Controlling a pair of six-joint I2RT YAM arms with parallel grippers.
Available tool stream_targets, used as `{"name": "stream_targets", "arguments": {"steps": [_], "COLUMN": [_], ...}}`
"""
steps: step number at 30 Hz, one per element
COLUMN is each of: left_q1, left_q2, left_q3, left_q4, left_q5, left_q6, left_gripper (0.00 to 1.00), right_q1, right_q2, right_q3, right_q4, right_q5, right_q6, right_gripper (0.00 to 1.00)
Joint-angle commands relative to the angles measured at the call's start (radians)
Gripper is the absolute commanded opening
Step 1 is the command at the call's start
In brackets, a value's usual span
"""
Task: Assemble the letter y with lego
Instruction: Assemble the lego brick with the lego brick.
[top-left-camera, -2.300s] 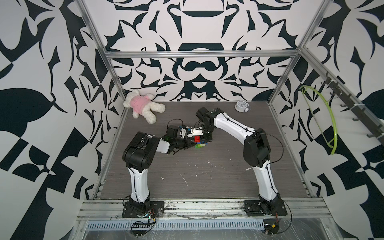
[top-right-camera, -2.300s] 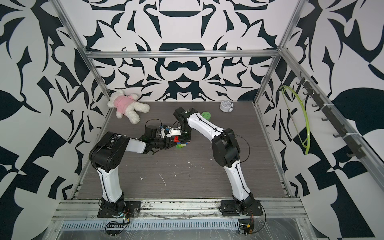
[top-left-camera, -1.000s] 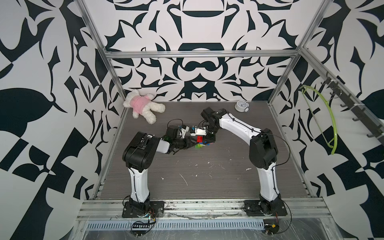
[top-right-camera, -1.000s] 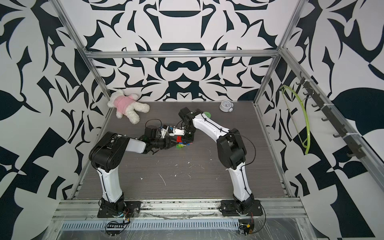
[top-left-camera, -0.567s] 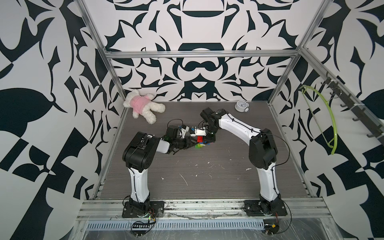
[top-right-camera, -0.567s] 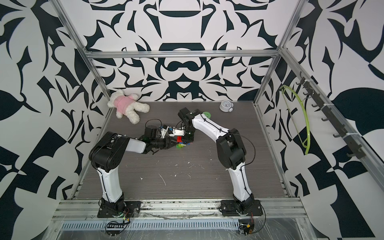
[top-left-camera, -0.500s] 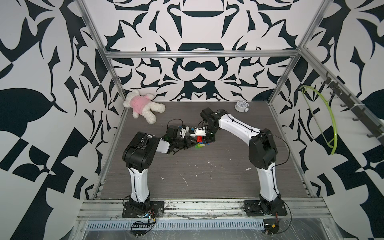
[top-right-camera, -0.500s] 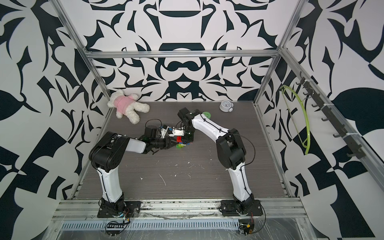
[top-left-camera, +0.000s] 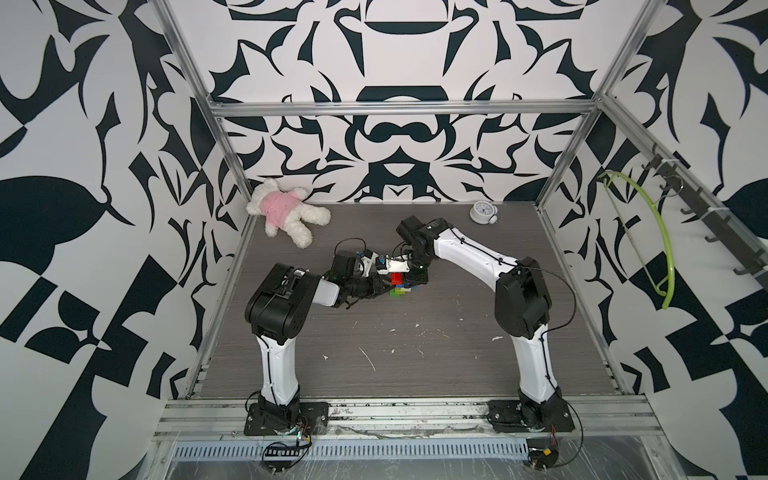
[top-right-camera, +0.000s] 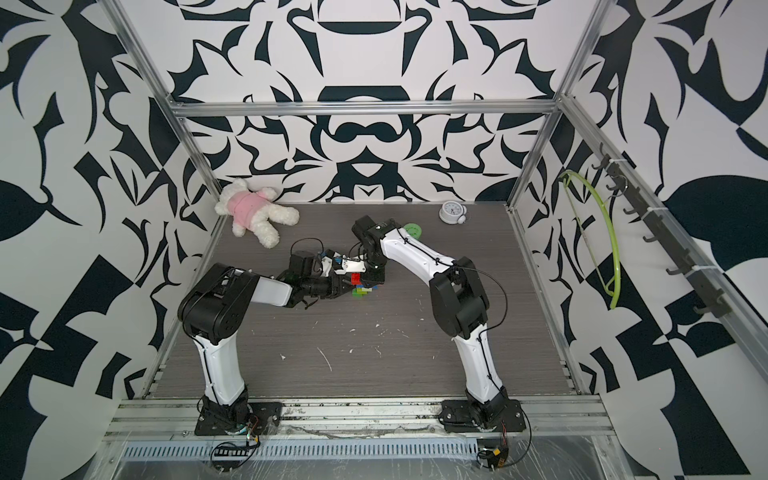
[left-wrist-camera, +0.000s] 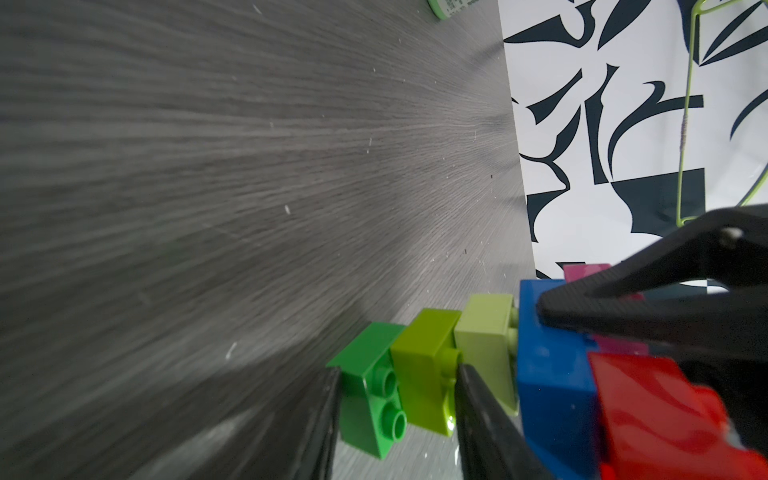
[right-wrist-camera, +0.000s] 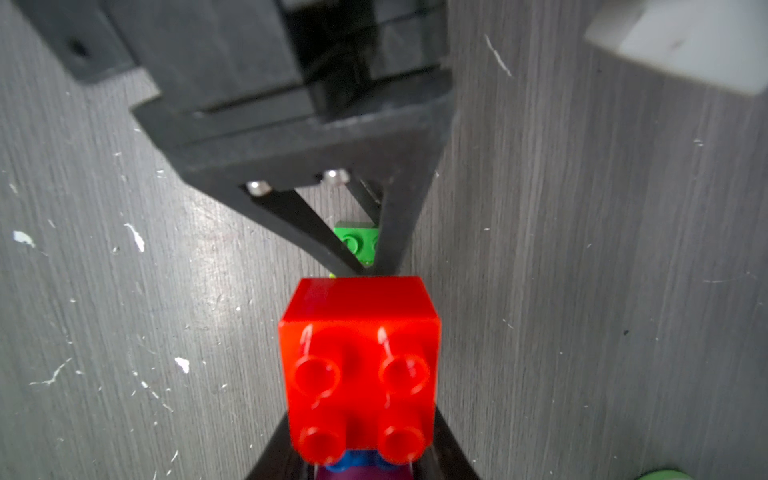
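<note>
The letter y (top-left-camera: 400, 286) lies sideways, low at the middle of the counter (top-left-camera: 374, 340), with all six bricks joined. The left hand (left-wrist-camera: 397, 374) pinches the green brick (left-wrist-camera: 365, 399) and lime brick (left-wrist-camera: 424, 374) of the stem. The right hand (top-left-camera: 415, 279), closed tight, grips the top end by the blue brick (left-wrist-camera: 552, 374). Small gaps show between the stem bricks. I think this is the last squeeze, so next both ends need a straight push together.

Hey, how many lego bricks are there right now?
6, in one figure: green brick, lime brick, paler lime brick, blue brick, then red brick and pink brick, partly hidden. Others may be hidden.
</note>
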Motion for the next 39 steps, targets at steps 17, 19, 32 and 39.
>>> {"name": "stream_targets", "arguments": {"steps": [17,19,32,39], "left_q1": [0.019,0.019,0.019,0.019], "left_q2": [0.145,0.145,0.147,0.146], "left_q3": [-0.077,-0.078,-0.078,-0.078], "left_q4": [-0.392,-0.392,-0.393,-0.392], "left_q5": [-0.28,-0.28,-0.279,-0.279], "left_q6": [0.022,0.022,0.024,0.023], "left_gripper": [0.47,0.47,0.47,0.47], "right_q1": [0.021,0.022,0.022,0.022], "right_q2": [0.055,0.061,0.043,0.054], "right_q3": [0.014,0.011,-0.013,-0.015], "right_q4": [-0.045,-0.056,-0.059,-0.057], "right_q5": [0.018,0.031,0.043,0.036], "right_q6": [-0.023,-0.023,-0.026,-0.028], "right_gripper": [0.12,0.12,0.1,0.1]}}
